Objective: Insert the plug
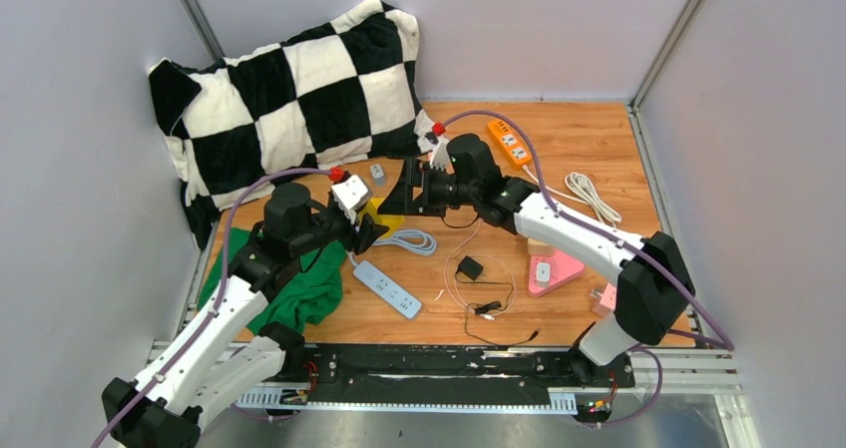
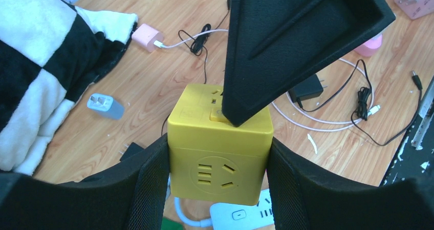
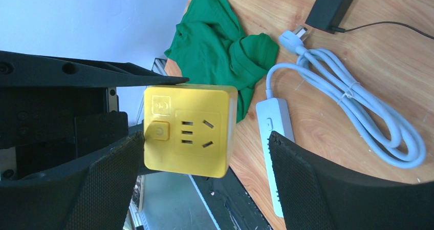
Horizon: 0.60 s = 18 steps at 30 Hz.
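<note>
Up over the table [image 1: 599, 159], your left gripper [image 2: 217, 155] is clamped on the yellow socket cube [image 2: 197, 115], holding it steady with the sockets exposed. The right gripper [image 3: 205, 137] is spread wide and empty. One fingertip [image 2: 238, 115] touches the cube's top, maybe the button, hard to tell. The white plug [image 3: 296, 37] lies loose on the wood.

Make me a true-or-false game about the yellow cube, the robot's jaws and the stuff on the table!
1. The left gripper has its jaws clamped on the yellow cube. True.
2. The right gripper has its jaws shut tight. False: they stand wide apart, either side of the cube.
3. The green cloth covers the cube. False: it lies on the table by the left arm.
4. The cube's visible sockets are empty. True.
5. The orange power strip sits at the table's far side. True.
</note>
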Tool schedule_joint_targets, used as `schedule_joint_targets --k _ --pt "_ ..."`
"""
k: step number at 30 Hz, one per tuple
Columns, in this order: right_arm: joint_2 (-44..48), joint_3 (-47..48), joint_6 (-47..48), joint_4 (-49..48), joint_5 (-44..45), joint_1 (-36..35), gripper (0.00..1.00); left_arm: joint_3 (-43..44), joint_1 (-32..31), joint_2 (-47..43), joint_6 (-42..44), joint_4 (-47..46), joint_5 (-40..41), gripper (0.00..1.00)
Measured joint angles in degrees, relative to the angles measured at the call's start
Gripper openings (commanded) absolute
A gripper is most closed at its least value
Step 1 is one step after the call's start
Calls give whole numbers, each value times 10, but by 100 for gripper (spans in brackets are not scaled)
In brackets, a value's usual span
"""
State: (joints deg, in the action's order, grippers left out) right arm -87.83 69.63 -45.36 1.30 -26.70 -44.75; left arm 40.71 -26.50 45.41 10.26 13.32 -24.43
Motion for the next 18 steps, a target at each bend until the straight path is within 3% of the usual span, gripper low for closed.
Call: schedule_joint_targets --k 6,8,10,12,15,16,18 --pt "-22 5 -1 -1 -17 -12 82 -1 -4 2 9 3 0 17" --pt "-31 12 3 2 -21 -17 71 -1 -5 2 12 5 0 18" --pt "-39 19 7 4 -25 -23 47 -1 -6 2 14 6 1 22" --pt "-44 26 7 7 -26 -28 28 -1 -6 2 19 11 5 36" --pt "-44 26 12 9 -24 -29 8 -2 -7 2 16 14 9 63" --pt "-44 26 14 9 -21 -29 4 -2 -7 2 14 15 12 95" --pt "-43 25 22 9 -14 -30 0 -2 -7 2 7 18 16 100"
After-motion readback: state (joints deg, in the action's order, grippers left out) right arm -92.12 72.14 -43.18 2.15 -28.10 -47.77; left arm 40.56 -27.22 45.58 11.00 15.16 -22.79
